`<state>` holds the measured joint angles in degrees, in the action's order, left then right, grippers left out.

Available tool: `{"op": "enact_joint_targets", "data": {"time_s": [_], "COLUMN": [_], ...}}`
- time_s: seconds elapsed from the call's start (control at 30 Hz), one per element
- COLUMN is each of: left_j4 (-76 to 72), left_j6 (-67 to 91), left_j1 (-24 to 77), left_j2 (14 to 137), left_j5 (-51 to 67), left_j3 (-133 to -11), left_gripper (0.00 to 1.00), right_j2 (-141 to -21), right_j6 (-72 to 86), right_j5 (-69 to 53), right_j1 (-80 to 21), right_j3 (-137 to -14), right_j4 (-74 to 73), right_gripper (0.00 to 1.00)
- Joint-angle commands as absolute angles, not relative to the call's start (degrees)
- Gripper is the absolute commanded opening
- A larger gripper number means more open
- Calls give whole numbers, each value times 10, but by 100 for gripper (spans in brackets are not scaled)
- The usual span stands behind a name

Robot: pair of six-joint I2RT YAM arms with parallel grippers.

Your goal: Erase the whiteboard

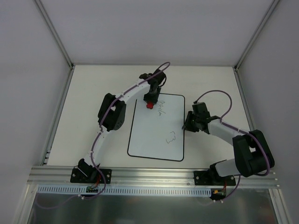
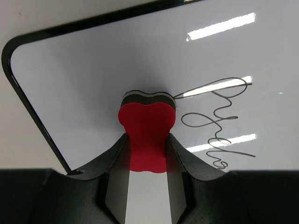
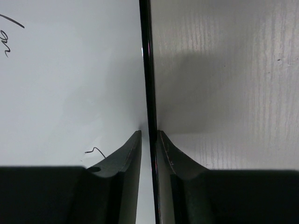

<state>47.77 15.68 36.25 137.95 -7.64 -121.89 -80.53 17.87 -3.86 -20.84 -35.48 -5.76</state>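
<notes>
step: wipe about to start | large white black-bordered whiteboard [image 1: 156, 142] flat on pale table [image 1: 93, 88] between arms | left gripper [image 1: 151, 99] fingers clamped on small red bone-shaped eraser [image 2: 145, 135] beside dark scribble [image 2: 219, 121] | right gripper [image 3: 149, 136] fingers narrow, pinching board's right edge | next imo: drag eraser across writing, pressing flat

Left hand [image 2: 147, 144] reaches forward, clamped tight; right hand [image 3: 149, 135] angles inward, pinching
</notes>
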Motion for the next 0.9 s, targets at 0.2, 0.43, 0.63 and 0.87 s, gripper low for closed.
{"op": "enact_joint_targets", "data": {"time_s": [0.2, 0.43, 0.63, 0.87], "left_j4": [488, 487, 492, 498], "left_j6": [127, 153, 156, 216], "left_j1": [355, 374, 435, 444], "left_j2": [1430, 1450, 1462, 1418], "left_j5": [18, 72, 72, -19], "left_j3": [-1274, -1266, -1264, -1198], "left_gripper": [0, 0, 0, 4], "right_j2": [-835, -852, -857, -857], "right_j6": [178, 173, 173, 171], "right_j5": [-28, -29, -28, -31], "right_j1": [-219, -224, -228, -228], "right_j3": [-361, -367, -371, -372], "right_j4": [-65, -70, -71, -70], "right_gripper": [20, 15, 15, 15]}}
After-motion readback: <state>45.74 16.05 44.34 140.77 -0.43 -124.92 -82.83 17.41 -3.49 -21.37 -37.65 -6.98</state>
